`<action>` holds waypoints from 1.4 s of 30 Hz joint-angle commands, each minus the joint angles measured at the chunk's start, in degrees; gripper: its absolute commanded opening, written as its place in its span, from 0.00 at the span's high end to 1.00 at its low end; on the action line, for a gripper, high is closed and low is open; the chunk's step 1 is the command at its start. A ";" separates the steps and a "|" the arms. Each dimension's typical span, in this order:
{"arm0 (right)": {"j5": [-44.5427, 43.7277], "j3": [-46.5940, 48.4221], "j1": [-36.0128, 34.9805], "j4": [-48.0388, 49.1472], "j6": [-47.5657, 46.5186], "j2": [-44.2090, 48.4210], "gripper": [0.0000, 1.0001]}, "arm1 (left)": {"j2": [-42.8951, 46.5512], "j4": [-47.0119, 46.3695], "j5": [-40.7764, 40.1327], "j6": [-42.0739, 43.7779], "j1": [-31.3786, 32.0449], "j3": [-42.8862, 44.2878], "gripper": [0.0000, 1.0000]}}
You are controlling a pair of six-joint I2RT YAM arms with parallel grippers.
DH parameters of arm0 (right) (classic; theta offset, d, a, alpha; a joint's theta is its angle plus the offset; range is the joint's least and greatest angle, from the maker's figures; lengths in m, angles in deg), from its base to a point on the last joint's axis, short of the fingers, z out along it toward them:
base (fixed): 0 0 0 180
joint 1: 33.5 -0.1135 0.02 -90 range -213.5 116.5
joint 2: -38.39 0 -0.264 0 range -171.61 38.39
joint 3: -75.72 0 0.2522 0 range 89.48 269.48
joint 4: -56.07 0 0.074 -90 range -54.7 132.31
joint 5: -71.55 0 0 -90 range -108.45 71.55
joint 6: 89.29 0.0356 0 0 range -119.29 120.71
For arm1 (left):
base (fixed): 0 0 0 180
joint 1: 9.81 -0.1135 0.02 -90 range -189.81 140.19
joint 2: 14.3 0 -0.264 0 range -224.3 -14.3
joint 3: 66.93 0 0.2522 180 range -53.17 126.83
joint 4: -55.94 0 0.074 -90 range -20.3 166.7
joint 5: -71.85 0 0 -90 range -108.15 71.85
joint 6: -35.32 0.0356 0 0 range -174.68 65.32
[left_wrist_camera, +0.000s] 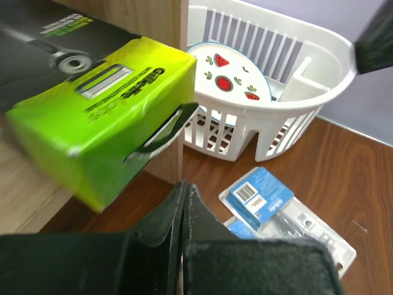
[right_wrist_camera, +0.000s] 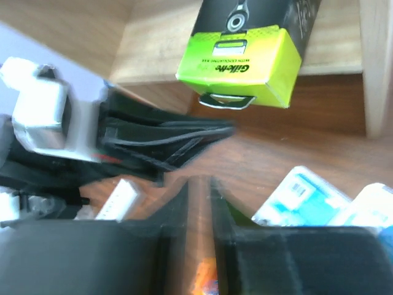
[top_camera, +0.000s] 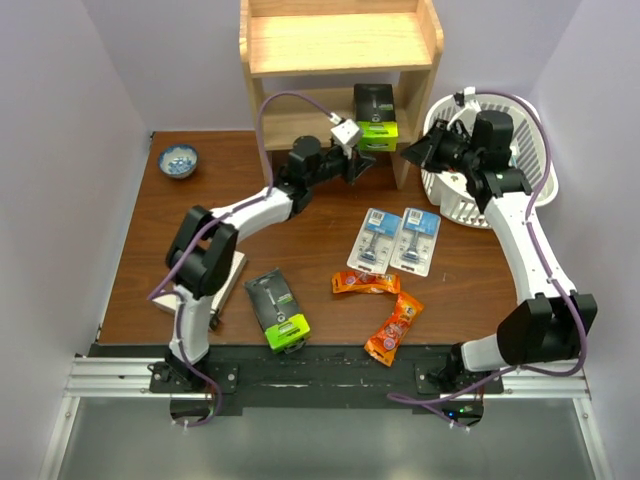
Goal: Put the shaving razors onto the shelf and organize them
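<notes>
One black razor box with a lime-green end (top_camera: 376, 115) lies on the lower board of the wooden shelf (top_camera: 340, 45), its green end jutting over the board's front edge. My left gripper (top_camera: 363, 166) hovers just in front of it, shut and empty; in the left wrist view the box (left_wrist_camera: 104, 110) sits up and to the left of the closed fingertips (left_wrist_camera: 184, 184). My right gripper (top_camera: 408, 152) points at the same box (right_wrist_camera: 239, 61) from the right, with its fingers (right_wrist_camera: 199, 181) nearly together and nothing between them. A second black-and-green box (top_camera: 275, 308) and two blue-headed blister cards (top_camera: 373, 238) (top_camera: 420, 240) lie on the table.
A white slatted basket (top_camera: 520, 195) holding a watermelon-print plate (left_wrist_camera: 230, 80) stands right of the shelf. Two orange snack packets (top_camera: 365, 283) (top_camera: 393, 325) lie near the front. A blue bowl (top_camera: 179, 160) sits far left. A pale block (top_camera: 232, 272) lies by the left arm.
</notes>
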 commanded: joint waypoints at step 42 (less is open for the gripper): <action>-14.73 2.39 -2.65 13.86 0.21 -15.17 1.00 | -20.01 -12.82 -21.04 6.04 0.61 24.56 1.00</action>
